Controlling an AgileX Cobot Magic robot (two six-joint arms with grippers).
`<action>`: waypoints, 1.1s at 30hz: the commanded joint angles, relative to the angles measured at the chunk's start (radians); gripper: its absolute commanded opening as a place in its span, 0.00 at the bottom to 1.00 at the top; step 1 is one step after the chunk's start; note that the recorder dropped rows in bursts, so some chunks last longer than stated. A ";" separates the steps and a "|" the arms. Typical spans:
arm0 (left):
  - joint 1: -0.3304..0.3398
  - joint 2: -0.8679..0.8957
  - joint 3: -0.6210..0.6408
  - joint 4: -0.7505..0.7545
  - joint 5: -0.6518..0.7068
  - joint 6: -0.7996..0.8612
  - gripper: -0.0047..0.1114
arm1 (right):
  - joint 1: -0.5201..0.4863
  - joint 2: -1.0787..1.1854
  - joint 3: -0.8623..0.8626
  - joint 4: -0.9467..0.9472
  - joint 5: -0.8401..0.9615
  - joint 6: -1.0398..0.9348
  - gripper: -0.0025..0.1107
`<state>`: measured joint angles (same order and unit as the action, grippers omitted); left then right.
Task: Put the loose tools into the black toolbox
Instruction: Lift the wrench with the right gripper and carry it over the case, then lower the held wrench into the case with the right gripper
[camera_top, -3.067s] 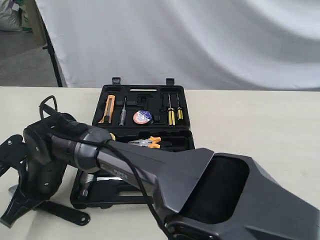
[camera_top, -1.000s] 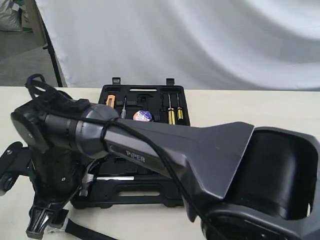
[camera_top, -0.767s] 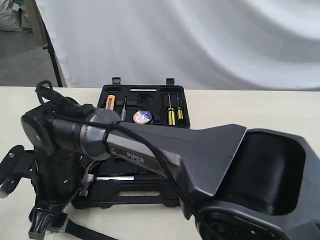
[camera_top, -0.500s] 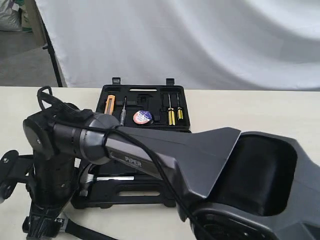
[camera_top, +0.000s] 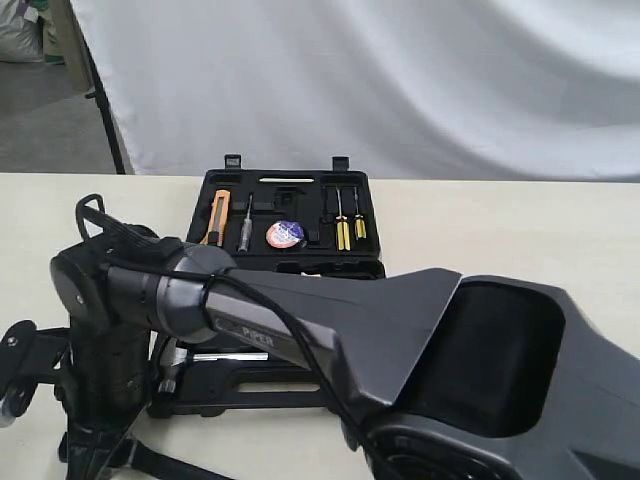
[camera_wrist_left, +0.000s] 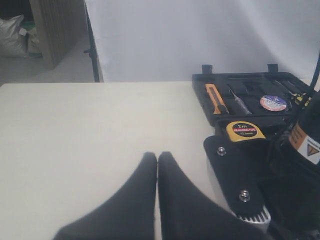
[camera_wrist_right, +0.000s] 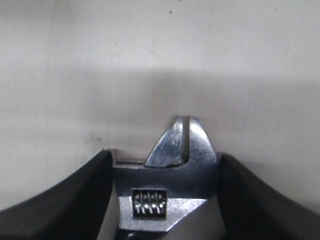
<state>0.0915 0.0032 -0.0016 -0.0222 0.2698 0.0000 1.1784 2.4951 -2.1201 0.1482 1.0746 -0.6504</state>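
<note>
**A:** Where is the adjustable wrench (camera_wrist_right: 170, 175), and what has hold of it?

**B:** It lies flat on the table (camera_wrist_right: 160, 50), at the lower left of the exterior view, just in front of the black toolbox (camera_top: 260, 385). The right gripper (camera_wrist_right: 162, 154) is down over it, half-open, with a finger against each flank of the silver head. That looks like a grip. The left gripper (camera_wrist_left: 157, 155) is closed and holds nothing.

**A:** How will it handle?

**B:** I'd judge it stiff, solid steel and heavy for its size. The polished head looks slippery. Held this close to one end, the long handle may droop or twist, so a firm pinch is needed. The black handle would offer better friction.

**A:** Which way does it point?

**B:** In the right wrist view the head aims at the top of the frame and the long axis runs out the bottom edge. In the exterior view the handle trails toward the lower right.
</note>
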 joint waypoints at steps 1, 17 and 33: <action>-0.009 -0.003 0.002 -0.008 -0.001 0.000 0.05 | 0.022 0.010 0.005 -0.006 0.094 0.000 0.02; -0.009 -0.003 0.002 -0.008 -0.001 0.000 0.05 | -0.015 -0.254 0.004 -0.017 0.146 -0.007 0.02; -0.009 -0.003 0.002 -0.008 -0.001 0.000 0.05 | -0.172 -0.400 0.038 -0.025 0.146 0.052 0.02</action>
<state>0.0915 0.0032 -0.0016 -0.0222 0.2698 0.0000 1.0120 2.1472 -2.0968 0.1205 1.2281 -0.6044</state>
